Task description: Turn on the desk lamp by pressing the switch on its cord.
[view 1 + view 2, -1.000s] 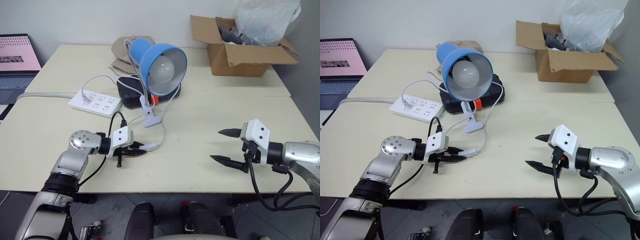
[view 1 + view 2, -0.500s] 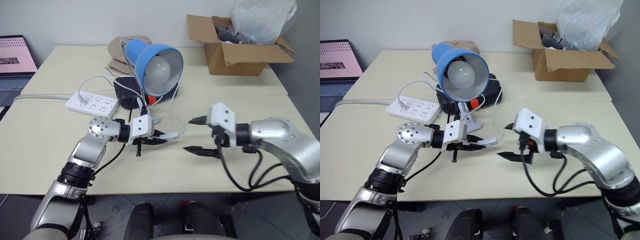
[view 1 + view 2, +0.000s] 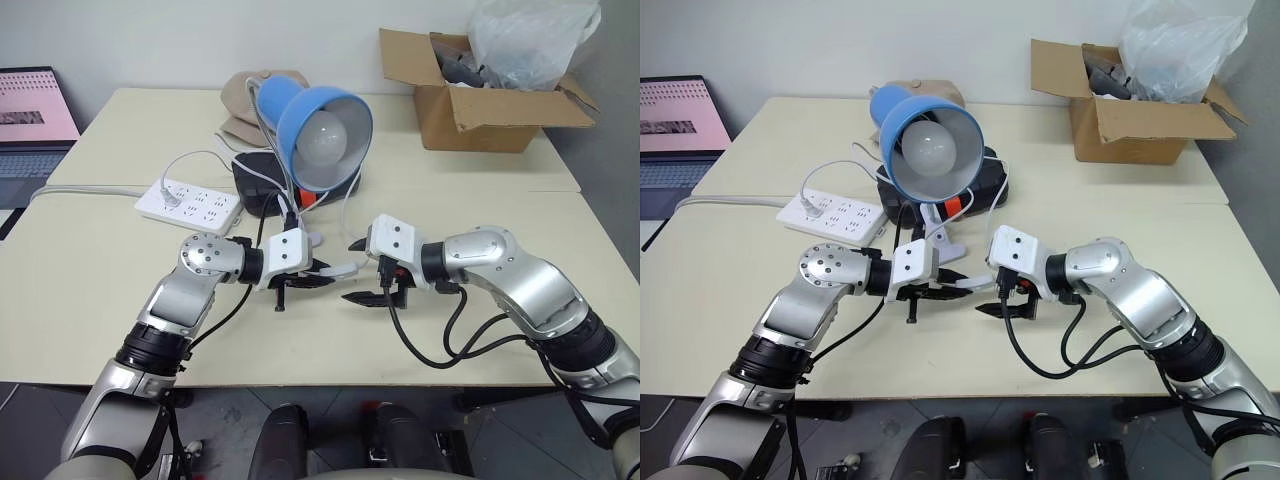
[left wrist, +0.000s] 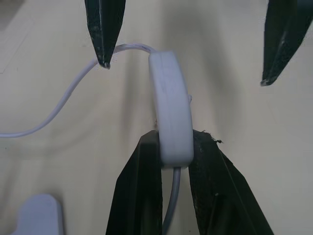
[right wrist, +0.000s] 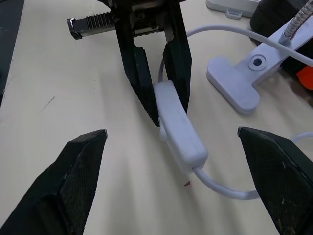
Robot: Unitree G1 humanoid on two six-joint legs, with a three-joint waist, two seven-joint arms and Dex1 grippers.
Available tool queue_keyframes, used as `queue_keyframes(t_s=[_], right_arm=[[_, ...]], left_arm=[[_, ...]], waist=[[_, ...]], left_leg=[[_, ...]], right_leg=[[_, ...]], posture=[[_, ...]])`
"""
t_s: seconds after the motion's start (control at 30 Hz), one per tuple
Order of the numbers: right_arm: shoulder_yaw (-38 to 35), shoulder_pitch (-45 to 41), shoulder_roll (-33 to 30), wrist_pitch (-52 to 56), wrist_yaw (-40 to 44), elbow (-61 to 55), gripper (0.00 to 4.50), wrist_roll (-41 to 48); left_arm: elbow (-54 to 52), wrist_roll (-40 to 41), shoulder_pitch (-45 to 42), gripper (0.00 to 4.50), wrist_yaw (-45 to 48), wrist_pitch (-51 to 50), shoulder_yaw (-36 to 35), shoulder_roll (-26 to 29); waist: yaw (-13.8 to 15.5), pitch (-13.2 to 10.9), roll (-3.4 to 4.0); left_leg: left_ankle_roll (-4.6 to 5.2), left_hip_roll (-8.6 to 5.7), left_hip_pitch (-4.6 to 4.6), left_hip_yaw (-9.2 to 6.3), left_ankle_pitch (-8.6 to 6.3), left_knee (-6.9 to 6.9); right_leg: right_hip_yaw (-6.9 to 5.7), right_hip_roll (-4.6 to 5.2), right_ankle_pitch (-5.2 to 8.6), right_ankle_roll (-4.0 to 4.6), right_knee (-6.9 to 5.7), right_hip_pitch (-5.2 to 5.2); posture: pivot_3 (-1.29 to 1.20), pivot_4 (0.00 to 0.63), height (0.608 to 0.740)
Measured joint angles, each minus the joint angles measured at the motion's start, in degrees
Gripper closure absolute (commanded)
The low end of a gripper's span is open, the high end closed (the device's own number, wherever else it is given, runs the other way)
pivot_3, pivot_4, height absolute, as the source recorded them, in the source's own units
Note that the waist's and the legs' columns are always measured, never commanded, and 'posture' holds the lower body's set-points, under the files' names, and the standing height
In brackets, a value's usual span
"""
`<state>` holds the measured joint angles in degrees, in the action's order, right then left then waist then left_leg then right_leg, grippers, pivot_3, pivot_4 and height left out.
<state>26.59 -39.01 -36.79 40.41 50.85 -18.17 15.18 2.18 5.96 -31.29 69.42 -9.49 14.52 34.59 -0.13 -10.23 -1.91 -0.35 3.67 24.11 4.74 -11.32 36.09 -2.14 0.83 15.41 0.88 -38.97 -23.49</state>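
The desk lamp (image 3: 325,125) stands mid-table, its blue shade tilted toward me and its white bulb (image 3: 322,140) unlit. Its white clip base (image 5: 234,81) rests on the tabletop. The thin white cord (image 4: 63,98) loops down to the small white switch (image 4: 170,112). My left gripper (image 3: 325,278) is shut on one end of the switch and holds it just above the table. My right gripper (image 5: 171,131) faces it, open wide. One finger (image 5: 78,166) stands on each side of the switch's free end, touching nothing.
A white power strip (image 3: 190,203) lies left of the lamp and a black case (image 3: 258,180) behind it, beside a tan cloth (image 3: 245,100). A cardboard box (image 3: 480,110) holding a plastic bag stands back right. A laptop (image 3: 35,115) is far left.
My left gripper carried the switch up and to the right, then held still. My right gripper swung in from the right and now straddles the switch with open fingers.
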Motion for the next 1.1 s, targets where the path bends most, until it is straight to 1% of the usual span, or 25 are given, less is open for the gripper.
queue_keyframes(t_s=[0.27, 0.33, 0.37, 0.4, 0.47, 0.57, 0.6, 0.77, 0.8, 0.9, 1.1], right_arm=[[0.0, 0.0, 1.5, -1.3, 1.4, 1.2, 0.0, -2.5], [0.0, 0.0, 1.8, -1.6, 1.5, 1.5, 0.37, -2.9], [0.1, 0.1, 1.9, -1.9, 1.6, 1.7, 0.42, -3.2], [0.1, 0.1, 2.0, -2.1, 1.6, 1.9, 0.77, -3.4], [0.2, 0.1, 2.2, -2.5, 1.7, 2.2, 1.18, -4.0], [0.8, 0.1, 2.6, -3.6, 2.0, 2.9, 2.01, -5.3], [1.1, 0.1, 2.7, -4.1, 2.1, 3.1, 2.15, -5.7], [1.7, 0.1, 2.7, -6.4, 3.3, 3.9, 3.51, -7.9], [1.9, 0.1, 2.5, -6.9, 4.2, 4.0, 3.67, -8.3], [2.3, 0.1, 2.2, -8.3, 5.8, 4.5, 3.82, -9.1], [2.3, 0.1, 2.2, -10.0, 7.1, 5.1, 3.93, -10.0]], left_arm=[[-0.1, 0.0, 0.2, 4.09, 0.0, 0.0, 0.0, 0.0], [-0.2, 0.0, 0.2, 4.09, 0.0, 0.0, 0.1, 0.0], [-0.2, 0.0, 0.2, 4.09, 0.0, 0.0, 0.2, 0.0], [-0.3, 0.0, 0.2, 4.09, 0.0, 0.0, 0.3, 0.0], [-0.6, 0.0, 0.2, 4.09, 0.0, 0.0, 0.3, 0.0], [-1.4, 0.0, 0.2, 4.09, 0.0, -0.1, 0.3, 0.0], [-1.5, 0.0, 0.2, 4.09, 0.0, -0.2, 0.3, 0.0], [-1.6, 0.0, 0.2, 4.09, 0.1, -0.4, 0.3, 0.0], [-1.6, -0.1, 0.2, 4.09, 0.4, -0.2, 0.5, 0.2], [-1.7, -0.5, 0.1, 4.09, 1.0, 0.1, 1.0, 0.5], [-1.7, -1.0, 0.1, 4.09, 1.3, 1.2, 1.1, 0.6]], waist=[[0.0, 0.0, 0.0], [0.0, 0.0, 0.0], [0.0, 0.0, 0.0], [0.0, 0.0, 0.0], [0.0, 0.0, 0.0], [0.0, 0.0, 0.0], [0.0, 0.0, 0.0], [0.0, 0.0, 0.0], [0.0, 0.0, 0.0], [0.0, 0.0, 0.0], [0.0, 0.0, 0.0]], left_leg=[[0.0, 0.0, 0.0, 0.0, 0.0, 0.0], [0.0, 0.0, 0.0, 0.0, 0.0, 0.0], [0.0, 0.0, 0.0, 0.0, 0.0, 0.0], [0.0, 0.0, 0.0, 0.0, 0.0, 0.0], [0.0, 0.0, 0.0, 0.0, 0.0, 0.0], [0.0, 0.0, 0.0, 0.0, 0.0, 0.0], [0.0, 0.0, -0.01, 0.0, 0.0, 0.0], [0.0, -0.01, 0.0, 0.0, 0.0, 0.01], [0.0, -0.01, 0.0, 0.0, 0.0, 0.01], [0.0, -0.01, -0.01, 0.0, 0.0, 0.01], [0.0, 0.0, -0.01, 0.0, 0.0, 0.01]], right_leg=[[0.0, 0.0, 0.0, 0.0, -0.01, 0.0], [0.0, 0.0, 0.0, 0.0, -0.01, 0.0], [-0.01, 0.0, 0.0, 0.0, -0.01, 0.0], [0.0, 0.0, 0.0, 0.0, -0.01, 0.0], [0.0, 0.0, 0.0, 0.0, -0.01, 0.0], [-0.01, 0.0, 0.0, 0.0, -0.01, 0.0], [-0.01, 0.0, 0.0, 0.0, -0.01, 0.0], [0.0, 0.0, 0.0, 0.0, -0.01, 0.0], [-0.01, 0.0, 0.0, 0.0, -0.01, 0.0], [-0.01, -0.01, 0.0, 0.0, -0.01, 0.0], [-0.01, -0.01, 0.0, 0.0, -0.01, 0.0]], posture=[[0.0, 0.15, 0.74], [0.0, 0.15, 0.74], [0.0, 0.15, 0.74], [0.0, 0.15, 0.74], [0.0, 0.15, 0.74], [0.0, 0.15, 0.74], [0.0, 0.15, 0.74], [0.0, 0.15, 0.74], [0.0, 0.15, 0.74], [0.0, 0.15, 0.74], [0.0, 0.15, 0.74]])
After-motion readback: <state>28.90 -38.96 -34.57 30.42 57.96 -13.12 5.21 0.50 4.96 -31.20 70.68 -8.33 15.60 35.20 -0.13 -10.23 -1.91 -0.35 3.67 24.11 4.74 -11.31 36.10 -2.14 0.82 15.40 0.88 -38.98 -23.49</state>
